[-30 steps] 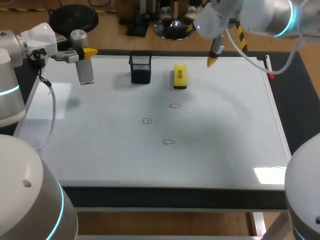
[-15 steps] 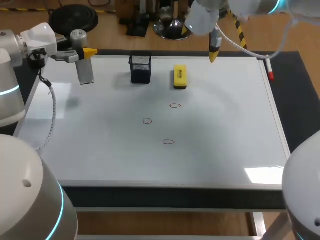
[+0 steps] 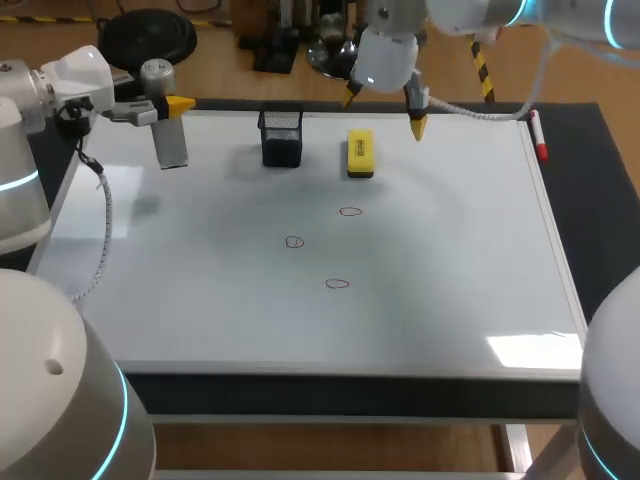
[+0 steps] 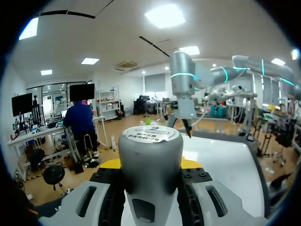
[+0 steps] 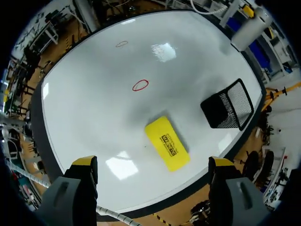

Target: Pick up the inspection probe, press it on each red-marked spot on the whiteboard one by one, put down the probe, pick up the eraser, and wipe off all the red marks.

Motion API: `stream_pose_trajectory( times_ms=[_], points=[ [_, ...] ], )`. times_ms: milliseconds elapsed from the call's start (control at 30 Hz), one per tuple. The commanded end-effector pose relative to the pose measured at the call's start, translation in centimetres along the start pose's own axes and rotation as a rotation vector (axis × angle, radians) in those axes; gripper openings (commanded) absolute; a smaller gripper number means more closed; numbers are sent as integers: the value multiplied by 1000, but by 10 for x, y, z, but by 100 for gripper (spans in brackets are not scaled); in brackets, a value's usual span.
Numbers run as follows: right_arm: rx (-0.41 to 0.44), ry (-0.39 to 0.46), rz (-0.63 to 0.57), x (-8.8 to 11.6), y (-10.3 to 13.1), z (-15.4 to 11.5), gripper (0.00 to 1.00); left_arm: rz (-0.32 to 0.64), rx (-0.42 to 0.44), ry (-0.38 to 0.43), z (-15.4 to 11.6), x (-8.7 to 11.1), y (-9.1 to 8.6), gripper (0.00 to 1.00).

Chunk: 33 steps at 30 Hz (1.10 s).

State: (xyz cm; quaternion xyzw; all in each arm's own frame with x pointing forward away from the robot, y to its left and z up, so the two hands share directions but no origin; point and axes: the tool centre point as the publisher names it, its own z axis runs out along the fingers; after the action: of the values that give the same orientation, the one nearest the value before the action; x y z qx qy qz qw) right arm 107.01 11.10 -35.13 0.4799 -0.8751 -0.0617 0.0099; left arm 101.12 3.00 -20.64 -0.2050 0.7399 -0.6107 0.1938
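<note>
Right gripper (image 3: 383, 112): fingers spread wide, nothing held, hanging over the yellow eraser (image 3: 360, 153) at upper centre of the head view. In its own wrist view the eraser lies on the whiteboard (image 3: 450, 250) just ahead of the gap between the fingers.

Left gripper (image 3: 160, 108), upper left: clamped on the grey inspection probe (image 3: 168, 130), roughly upright above the board's corner.

Three red marks (image 3: 294, 241) sit mid-board. A black mesh basket (image 3: 281, 137) stands just left of the eraser.

Risks, as judged:
- A wide descent could clip the basket.
- Wiping before probing would destroy the targets.
- Both arms converging mid-board could collide.
</note>
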Motion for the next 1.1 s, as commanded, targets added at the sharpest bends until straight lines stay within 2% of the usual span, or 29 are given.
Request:
stream_pose_trajectory(
  times_ms=[33,333,500,900,1100],
  points=[
    [-4,61,-150,-5,-3,14,100,2,5,-3,0,0,0,0],
    [31,33,-372,-7,5,26,100,2,5,-3,0,0,0,0],
    [41,4,-412,-9,7,29,100,2,5,-3,0,0,0,0],
    [62,58,-524,-16,13,51,100,2,5,-3,0,0,0,0],
    [59,80,-538,-18,8,58,100,2,5,-3,0,0,0,0]
  ],
)
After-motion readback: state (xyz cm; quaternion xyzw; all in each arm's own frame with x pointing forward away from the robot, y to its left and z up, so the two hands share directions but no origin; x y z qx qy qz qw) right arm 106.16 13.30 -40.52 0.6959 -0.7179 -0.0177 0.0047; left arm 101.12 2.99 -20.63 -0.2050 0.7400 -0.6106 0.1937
